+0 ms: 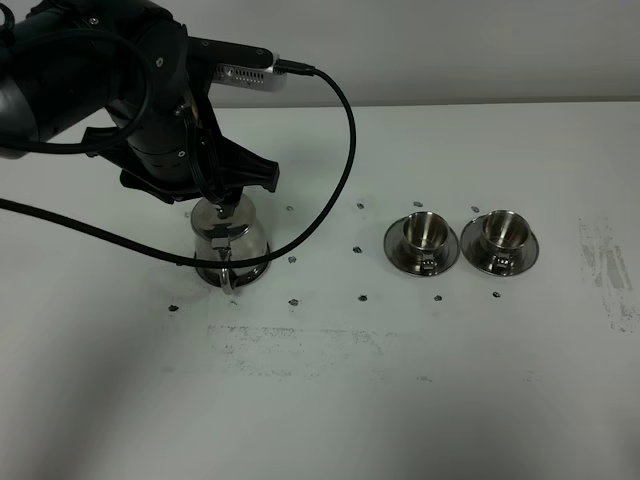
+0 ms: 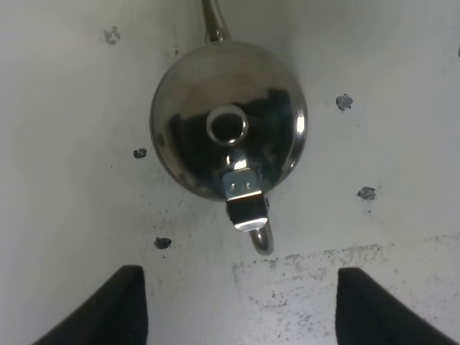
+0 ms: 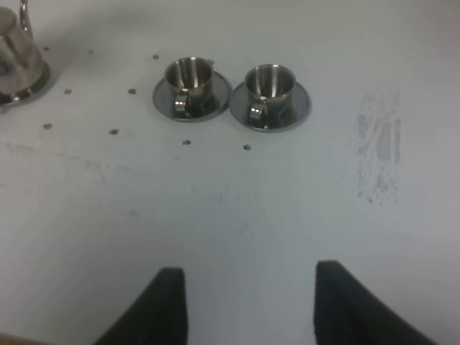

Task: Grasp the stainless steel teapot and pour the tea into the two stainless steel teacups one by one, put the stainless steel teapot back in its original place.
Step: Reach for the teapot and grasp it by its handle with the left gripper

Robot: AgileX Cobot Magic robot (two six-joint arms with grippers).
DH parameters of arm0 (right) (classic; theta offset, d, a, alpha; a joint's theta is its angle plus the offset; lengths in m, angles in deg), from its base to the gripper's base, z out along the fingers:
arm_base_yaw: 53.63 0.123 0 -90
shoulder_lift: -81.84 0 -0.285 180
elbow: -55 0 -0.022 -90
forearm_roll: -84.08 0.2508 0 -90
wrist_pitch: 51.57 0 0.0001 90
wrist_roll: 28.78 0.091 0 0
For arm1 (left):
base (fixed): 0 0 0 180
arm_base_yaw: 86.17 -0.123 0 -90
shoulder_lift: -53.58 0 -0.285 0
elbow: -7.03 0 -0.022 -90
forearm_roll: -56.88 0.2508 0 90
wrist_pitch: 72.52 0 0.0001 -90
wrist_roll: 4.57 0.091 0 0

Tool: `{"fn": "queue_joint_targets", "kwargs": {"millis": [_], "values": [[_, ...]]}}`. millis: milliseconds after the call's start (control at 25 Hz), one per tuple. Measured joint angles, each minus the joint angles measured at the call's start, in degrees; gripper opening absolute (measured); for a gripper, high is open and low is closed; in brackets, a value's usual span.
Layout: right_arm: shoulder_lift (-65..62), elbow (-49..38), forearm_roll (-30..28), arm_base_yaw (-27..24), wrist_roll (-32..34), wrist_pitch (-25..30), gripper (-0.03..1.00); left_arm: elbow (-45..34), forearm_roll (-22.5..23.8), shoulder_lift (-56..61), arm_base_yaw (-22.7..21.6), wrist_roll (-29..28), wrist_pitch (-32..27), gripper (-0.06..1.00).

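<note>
The stainless steel teapot (image 1: 231, 243) stands upright on the table at the left, its loop handle (image 2: 259, 233) toward the front and its spout (image 2: 214, 21) pointing away. Under its base a flat steel rim (image 3: 34, 83) shows, the original place. My left gripper (image 2: 241, 309) hovers straight above the pot, open, its fingers (image 2: 122, 305) wide apart and touching nothing. The two stainless steel teacups (image 1: 422, 232) (image 1: 502, 231) sit on saucers side by side to the right. My right gripper (image 3: 248, 309) is open over bare table in front of the cups (image 3: 188, 75) (image 3: 270, 85). No tea shows.
Small dark marks (image 1: 362, 297) dot the white table around the pot and cups. A scuffed patch (image 1: 605, 265) lies at the right. The left arm's black cable (image 1: 345, 130) loops over the pot's side.
</note>
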Motion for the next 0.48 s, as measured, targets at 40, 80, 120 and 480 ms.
{"fn": "queue_joint_targets", "kwargs": {"millis": [40, 80, 120, 480], "values": [[0.0, 0.0, 0.0, 0.0, 0.0, 0.0, 0.4, -0.33, 0.0, 0.0, 0.0, -0.18, 0.18, 0.61], [0.0, 0.0, 0.0, 0.0, 0.04, 0.0, 0.4, -1.14, 0.0, 0.11, 0.0, -0.32, 0.6, 0.61], [0.0, 0.0, 0.0, 0.0, 0.04, 0.0, 0.4, -2.33, 0.0, 0.12, 0.0, -0.49, 1.18, 0.61], [0.0, 0.0, 0.0, 0.0, 0.04, 0.0, 0.4, -17.29, 0.65, 1.21, 1.58, -1.44, 15.29, 0.61]]}}
